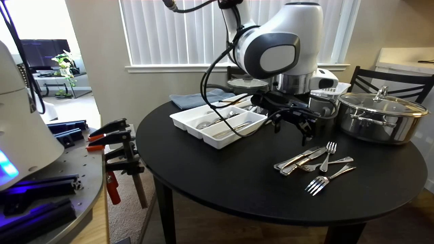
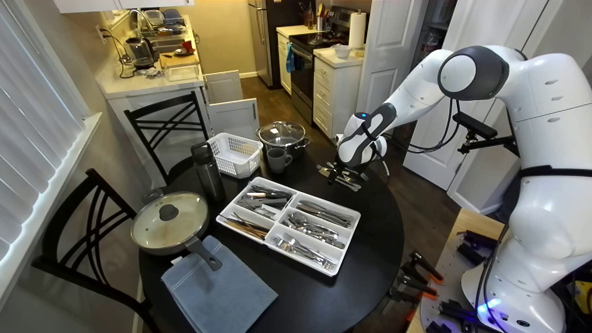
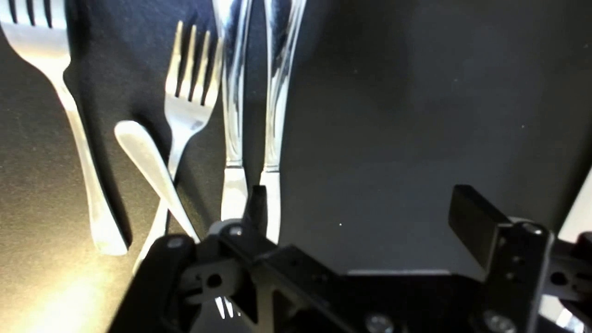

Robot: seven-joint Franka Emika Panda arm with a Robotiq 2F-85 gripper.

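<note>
We see two silver knives (image 3: 233,108) lying nearly parallel, handles facing the same way. Beside the knives, we find a middle fork (image 3: 182,122) with tines against one handle; a crossing fork (image 3: 155,163) lies over it; an outer fork (image 3: 84,143) lies apart, farthest from the knives.

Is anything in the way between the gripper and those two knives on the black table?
Nothing visible stands between the open gripper and the two table knives. In the wrist view, a fork lies just left of them, its tines by one handle, not in between.
</note>
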